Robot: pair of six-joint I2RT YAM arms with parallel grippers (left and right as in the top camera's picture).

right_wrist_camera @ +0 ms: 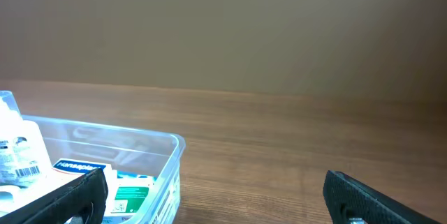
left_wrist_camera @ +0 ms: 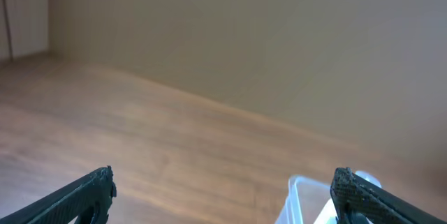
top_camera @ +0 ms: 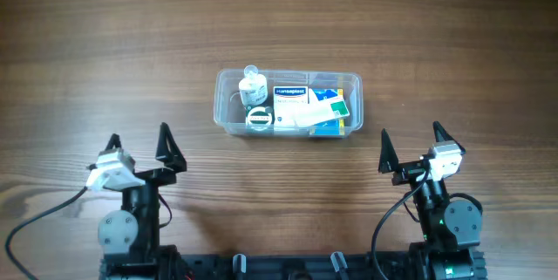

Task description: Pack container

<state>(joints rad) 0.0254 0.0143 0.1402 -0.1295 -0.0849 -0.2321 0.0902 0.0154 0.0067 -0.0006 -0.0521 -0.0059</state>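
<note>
The clear plastic container (top_camera: 228, 114) sits at the table's middle, holding a small white bottle (top_camera: 253, 85), a round tin (top_camera: 259, 119) and small boxes (top_camera: 293, 105). My left gripper (top_camera: 139, 147) is open and empty, near the front left, well short of the container. My right gripper (top_camera: 410, 145) is open and empty at the front right. In the right wrist view the container (right_wrist_camera: 171, 155) shows at lower left with boxes inside, between and beyond my open fingers (right_wrist_camera: 216, 192). In the left wrist view a corner of the container (left_wrist_camera: 297, 196) shows by the right finger of the open gripper (left_wrist_camera: 223, 189).
The wooden table (top_camera: 105, 62) spreads all round the container. Arm bases and cables (top_camera: 52, 219) lie along the front edge. A plain wall stands behind the table in both wrist views.
</note>
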